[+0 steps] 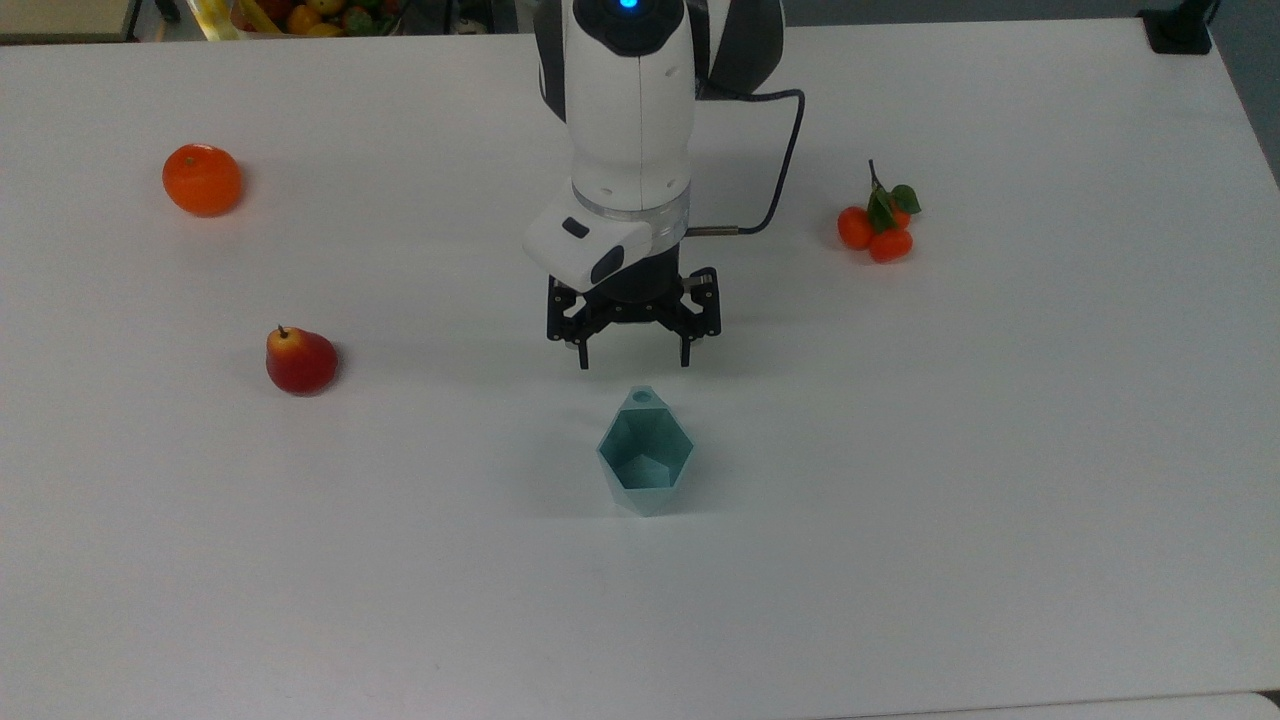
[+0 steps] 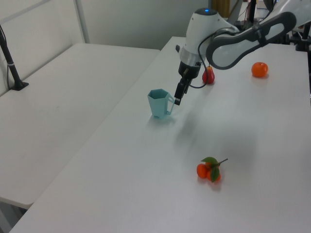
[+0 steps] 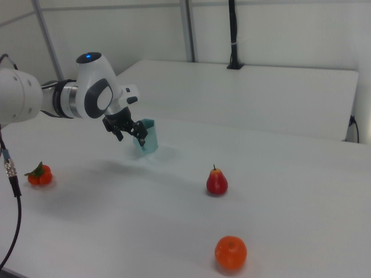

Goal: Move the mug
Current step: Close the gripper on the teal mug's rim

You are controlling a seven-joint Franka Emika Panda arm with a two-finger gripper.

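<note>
Pale teal-blue hexagonal faceted mug (image 1: 645,463) upright on white table (image 1: 1000,450), mouth open, small rim tab with round hole toward the top view's upper edge; in the left view (image 2: 160,103) the handle side faces the left view's right. Black two-finger gripper (image 1: 634,362) on white arm (image 1: 628,120) hanging above the tabletop just beyond the mug's tab side, fingers spread wide apart, nothing between them, tips pointing down; not touching the mug. In the left view, gripper (image 2: 178,98) just beside the handle on the left view's right; in the right view (image 3: 130,136) overlapping the mug (image 3: 148,138) from the right view's left, contact not discernible there. Red-and-yellow pear (image 1: 300,361) resting well apart from the mug toward the top view's left. Round orange (image 1: 202,180) farther off, toward the top view's upper left. Cluster of small orange tangerines with green leaves and dark stem (image 1: 878,223) toward the top view's upper right, well apart from mug and gripper. Black cable (image 1: 785,160) looping from the wrist toward the top view's right. Second white table (image 2: 58,111) adjoining at the left view's left.
</note>
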